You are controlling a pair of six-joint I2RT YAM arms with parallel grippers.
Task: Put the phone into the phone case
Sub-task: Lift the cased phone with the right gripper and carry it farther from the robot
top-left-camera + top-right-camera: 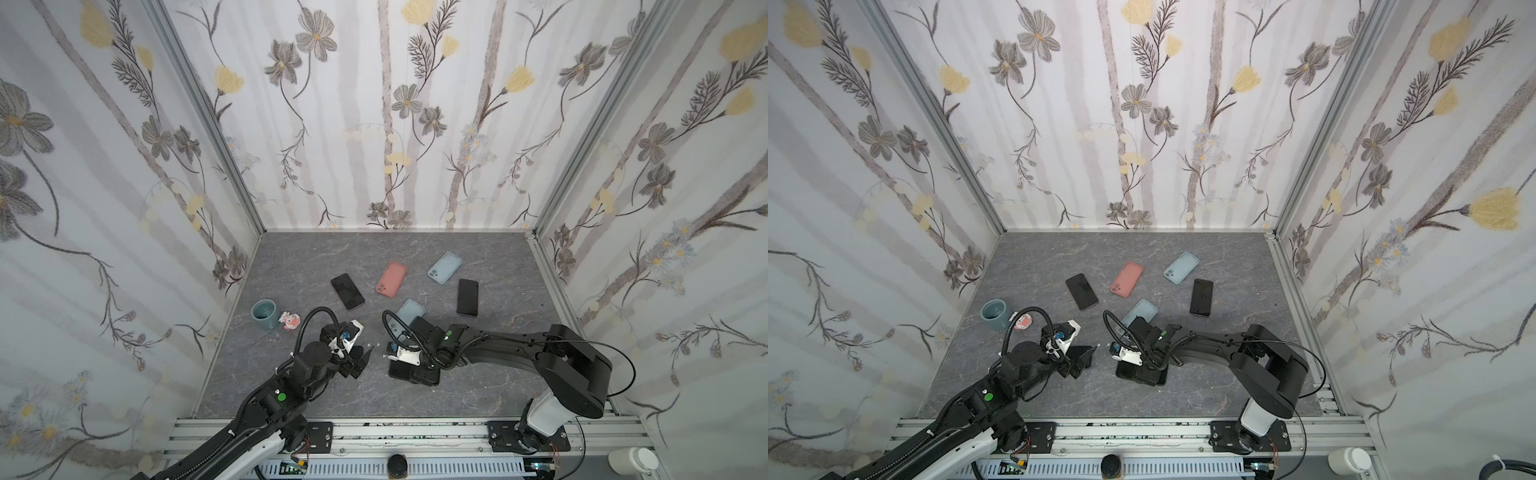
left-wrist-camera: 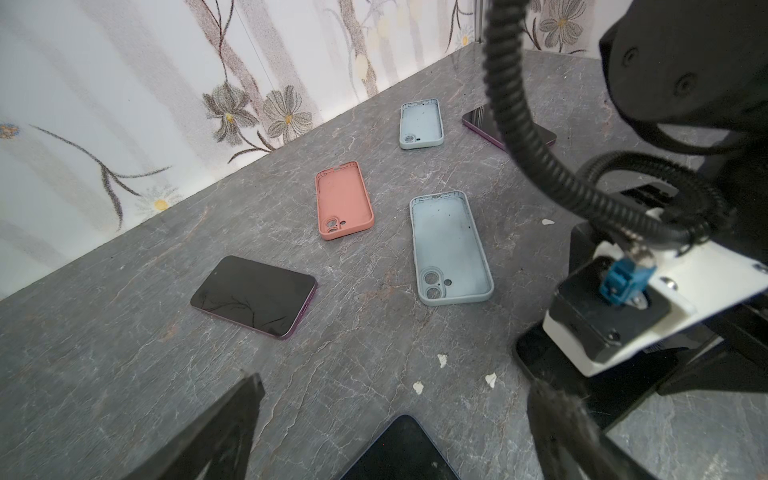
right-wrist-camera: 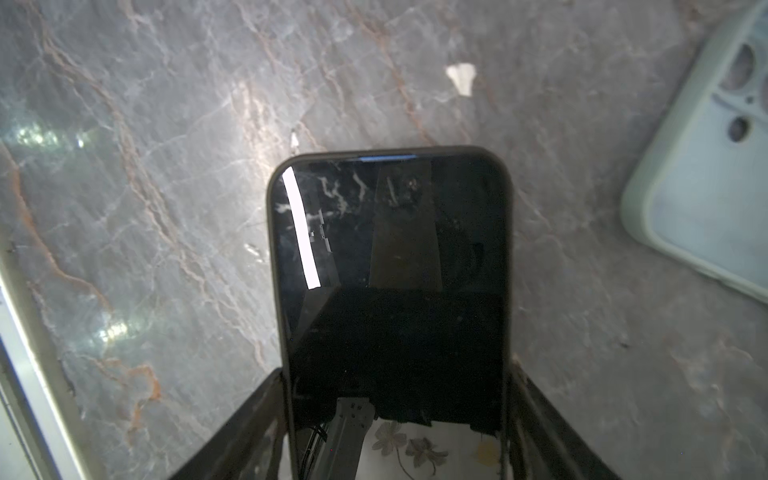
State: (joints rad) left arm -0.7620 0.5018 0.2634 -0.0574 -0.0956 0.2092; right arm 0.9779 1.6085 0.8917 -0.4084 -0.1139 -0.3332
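Phone (image 3: 390, 249) screen-up, pinched within right end effector (image 3: 395, 386)

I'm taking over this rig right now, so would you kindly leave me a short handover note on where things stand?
Left claw: open, empty, hovering well above the table.
Right claw: closed on the long edges of a dark phone near the front; whether it is lifted is unclear.
Pink case, far blue case and near blue case lie empty, open side up; the last is closest to the right claw.
A loose phone lies left of the pink case, another phone right of the near blue case.
Done: phone gripped. Left: seat it in a case, probably the near blue case.
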